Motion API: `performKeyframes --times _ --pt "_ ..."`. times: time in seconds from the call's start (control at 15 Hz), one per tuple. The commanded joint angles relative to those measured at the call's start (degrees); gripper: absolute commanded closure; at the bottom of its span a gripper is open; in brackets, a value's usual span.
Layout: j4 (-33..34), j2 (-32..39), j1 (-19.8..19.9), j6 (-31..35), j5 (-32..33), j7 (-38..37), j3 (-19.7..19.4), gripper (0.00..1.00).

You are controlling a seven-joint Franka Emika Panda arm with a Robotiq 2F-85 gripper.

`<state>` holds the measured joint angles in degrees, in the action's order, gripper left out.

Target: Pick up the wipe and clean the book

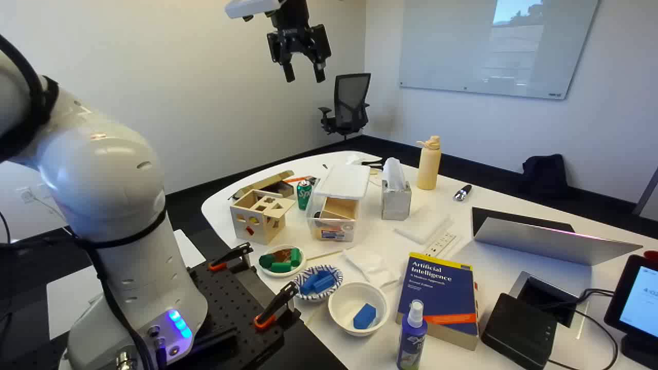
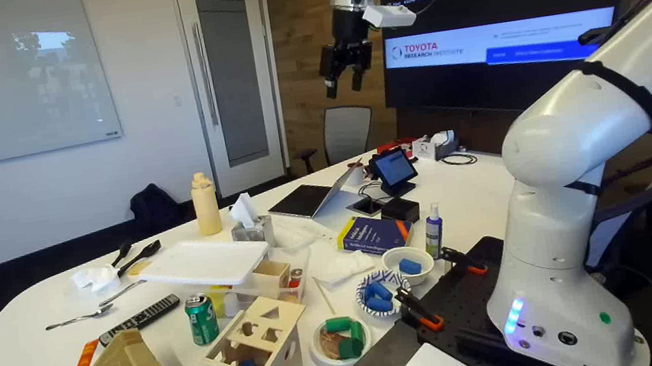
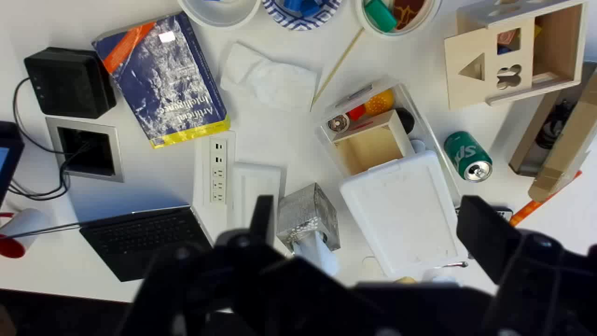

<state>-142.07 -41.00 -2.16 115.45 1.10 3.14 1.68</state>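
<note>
A crumpled white wipe (image 1: 371,263) lies flat on the table beside the book. It also shows in an exterior view (image 2: 343,267) and in the wrist view (image 3: 275,80). The thick blue book (image 1: 437,288), "Artificial Intelligence", lies flat with its cover up; it also shows in an exterior view (image 2: 372,235). In the wrist view the book (image 3: 163,79) has whitish mottled patches on its cover. My gripper (image 1: 305,74) is open and empty, high above the table; it also shows in an exterior view (image 2: 344,87). In the wrist view its fingers (image 3: 368,212) are wide apart.
A purple spray bottle (image 1: 412,336) stands beside the book. Bowls (image 1: 358,308) with blocks sit near the robot base. A clear bin with a white lid (image 3: 403,214), a tissue box (image 3: 308,217), a wooden shape box (image 1: 259,216), a can (image 2: 201,319) and a laptop (image 1: 545,239) stand around.
</note>
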Motion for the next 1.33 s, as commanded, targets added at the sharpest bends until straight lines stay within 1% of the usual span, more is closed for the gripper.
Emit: performKeyframes --times 0.0,0.13,0.27,0.53,0.67,0.73,0.8,0.93,1.0,1.07,1.13,1.2,1.27 --pt "0.1 0.0 -0.2 -0.1 0.1 -0.1 -0.1 0.0" --pt "0.1 0.0 -0.2 -0.1 0.1 -0.1 -0.1 0.0" --pt "-1.0 3.3 1.1 4.3 1.0 1.7 -2.4 0.0" --pt "-3.7 13.7 1.3 20.1 -1.4 9.1 -10.4 0.0" --pt "-3.6 21.1 -0.1 27.2 -4.8 14.4 -14.7 0.0" --pt "-3.2 25.1 -1.0 30.0 -7.3 17.5 -16.5 0.0" --pt "-2.5 29.1 -2.3 31.9 -11.3 21.3 -18.0 0.0" --pt "-0.9 37.0 -3.7 35.2 -19.7 28.5 -19.2 0.0" --pt "0.2 40.9 -3.9 35.9 -25.1 32.3 -18.8 0.0" --pt "1.4 44.8 -3.1 36.4 -30.3 36.0 -17.3 0.0" --pt "3.1 48.7 -1.5 36.4 -34.5 39.1 -15.1 0.0" --pt "4.8 52.8 -3.2 36.9 -38.7 41.9 -16.3 0.0" --pt "6.8 56.7 -2.1 37.4 -42.0 44.1 -14.9 0.0"
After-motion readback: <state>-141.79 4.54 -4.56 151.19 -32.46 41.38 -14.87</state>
